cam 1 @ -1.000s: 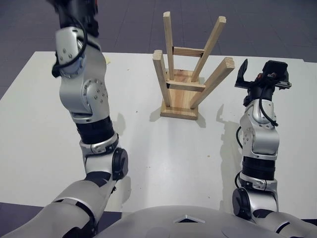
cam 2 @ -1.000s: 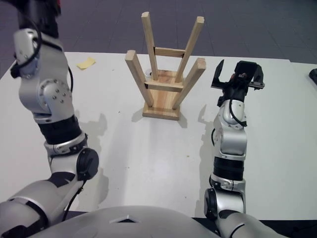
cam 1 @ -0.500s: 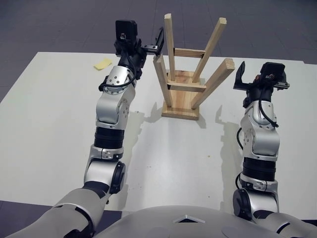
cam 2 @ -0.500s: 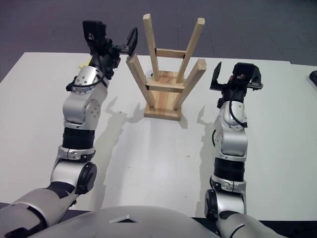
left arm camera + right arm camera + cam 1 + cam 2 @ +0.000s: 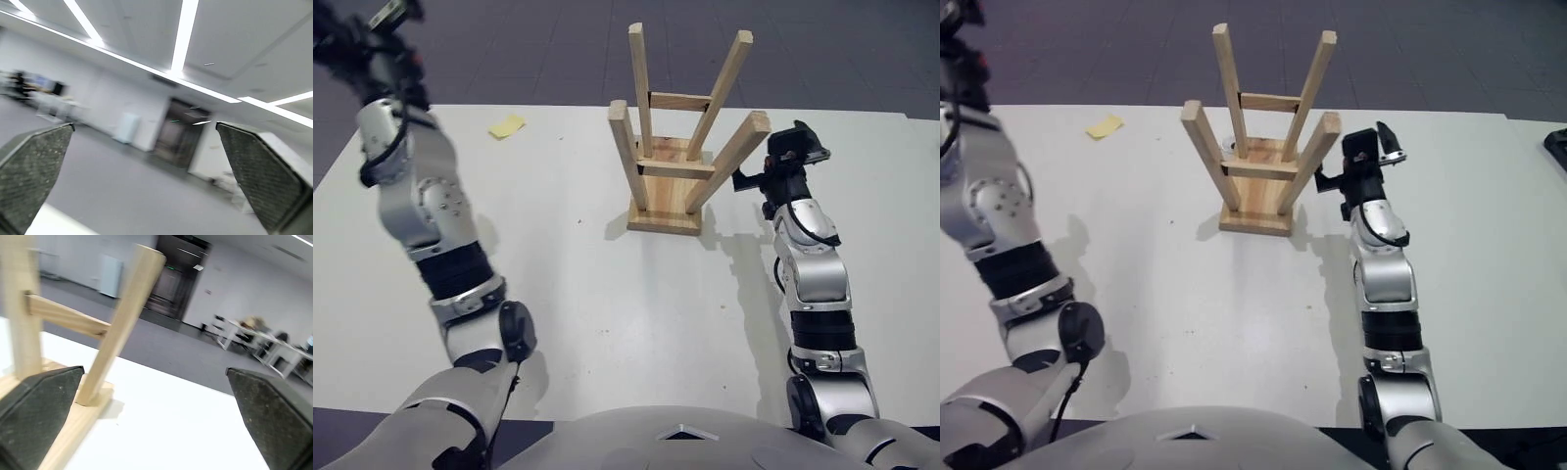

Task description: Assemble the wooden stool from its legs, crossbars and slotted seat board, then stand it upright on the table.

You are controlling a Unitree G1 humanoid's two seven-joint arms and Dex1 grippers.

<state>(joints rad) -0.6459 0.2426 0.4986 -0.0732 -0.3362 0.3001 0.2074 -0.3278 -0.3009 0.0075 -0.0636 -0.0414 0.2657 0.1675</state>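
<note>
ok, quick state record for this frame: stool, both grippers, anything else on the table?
stool: upside down, seat board flat on table, four legs up, crossbars fitted
upright step: not done
right gripper: open, empty, close beside near right leg; contact unclear
left gripper: open, empty, raised high at far left, away from stool
other: yellow note on table, left of stool

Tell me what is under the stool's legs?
The seat board lies flat on the white table, and the four legs stick up from it. Anything beneath the board is hidden.
</note>
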